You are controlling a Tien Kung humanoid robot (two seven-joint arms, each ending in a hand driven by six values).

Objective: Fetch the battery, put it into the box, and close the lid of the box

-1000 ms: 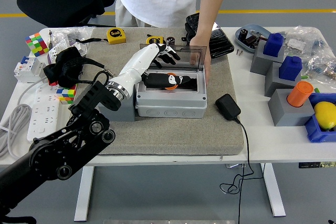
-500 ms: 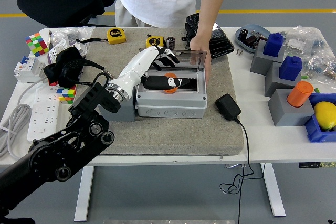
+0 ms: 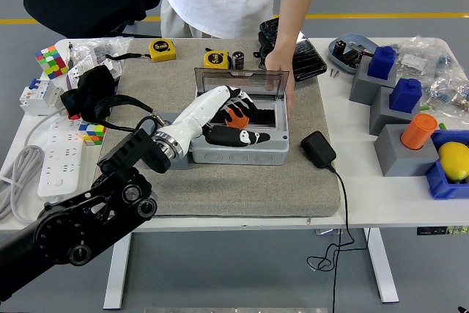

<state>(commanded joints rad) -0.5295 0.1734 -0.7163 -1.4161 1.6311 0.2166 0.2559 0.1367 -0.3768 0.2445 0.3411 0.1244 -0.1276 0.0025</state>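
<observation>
Your left black-and-white hand (image 3: 233,119) reaches into the grey plastic box (image 3: 238,146), fingers loosely spread, gripping nothing; a person's hand (image 3: 281,71) props the far clear lid (image 3: 240,80) open.

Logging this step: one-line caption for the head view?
Left hand reaches into the open grey box; a person's hand steadies its raised clear lid.
</observation>
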